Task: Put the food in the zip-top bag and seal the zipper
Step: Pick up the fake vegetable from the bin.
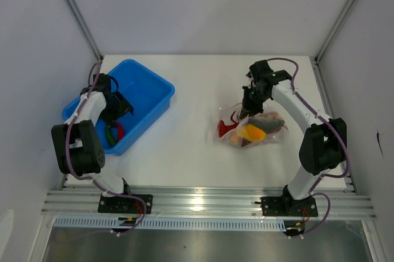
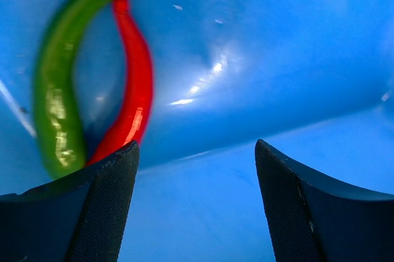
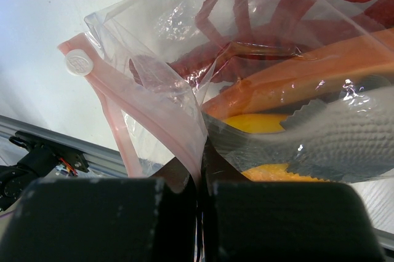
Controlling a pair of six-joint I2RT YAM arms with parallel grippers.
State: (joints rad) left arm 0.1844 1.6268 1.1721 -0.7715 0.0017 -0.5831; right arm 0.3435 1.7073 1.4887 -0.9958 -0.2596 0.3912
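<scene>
The clear zip-top bag (image 1: 252, 128) lies right of centre and holds a red crayfish or lobster, orange and yellow pieces (image 3: 261, 123) and a grey fish (image 3: 332, 145). My right gripper (image 1: 247, 109) is shut on the bag's mouth edge, pinching the pink zipper strip (image 3: 154, 111); the white slider (image 3: 78, 63) sits at the strip's far end. My left gripper (image 1: 117, 116) is open inside the blue bin (image 1: 148, 93), above its floor. A long green vegetable (image 2: 55, 90) and a red chilli (image 2: 132, 90) lie in the bin just left of my left fingers (image 2: 104, 206).
The blue bin's walls (image 2: 277, 77) surround my left gripper closely. The enclosure's white walls and metal posts (image 1: 77, 10) border the table. An aluminium rail (image 1: 203, 200) runs along the near edge by the arm bases.
</scene>
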